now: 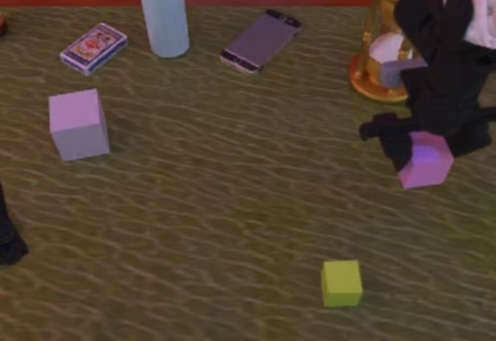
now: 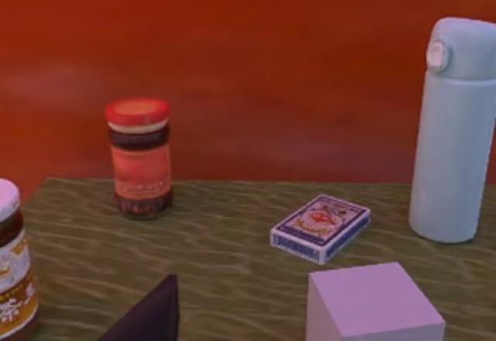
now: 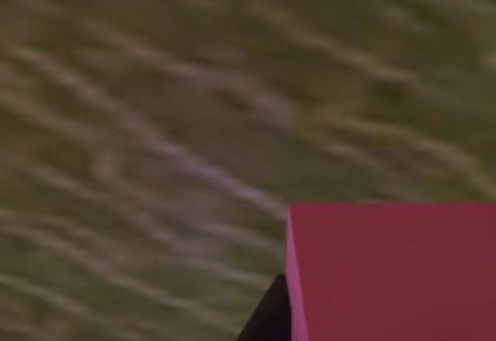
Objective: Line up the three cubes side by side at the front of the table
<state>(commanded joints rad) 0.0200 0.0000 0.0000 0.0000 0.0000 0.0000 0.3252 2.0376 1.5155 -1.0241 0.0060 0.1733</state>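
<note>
While the right arm's dark bulk covers much of the far right of the table (image 1: 232, 201), its right tool (image 1: 422, 155) sits clamped on the magenta-pink cube (image 1: 426, 161), a black finger (image 1: 384, 130) pressed against the cube's left side; the opposite finger is buried under the wrist and cannot be made out. Whether the cube rests on the cloth or hangs just above it is not clear from overhead. From the right wrist camera only a corner of that cube (image 3: 391, 271) shows, with a sliver of black finger (image 3: 267, 318) at its edge and blurred olive cloth behind.

Just behind the tool stands a gold-framed hourglass (image 1: 380, 54), largely hidden by the arm. Nearer the front of the table and a little left of the tool lies the yellow-green cube (image 1: 342, 283), well apart from it. Far across to the left sits the pale lavender cube (image 1: 77, 124), cut off at the lower edge in the left wrist view.

Only a black scrap of the left tool (image 1: 9, 240) shows at the left margin, parked; I cannot tell how its fingers stand.

Beyond the lavender cube are a card box (image 1: 94, 47), a pale blue flask (image 1: 163, 9) and a phone (image 1: 260, 40).
</note>
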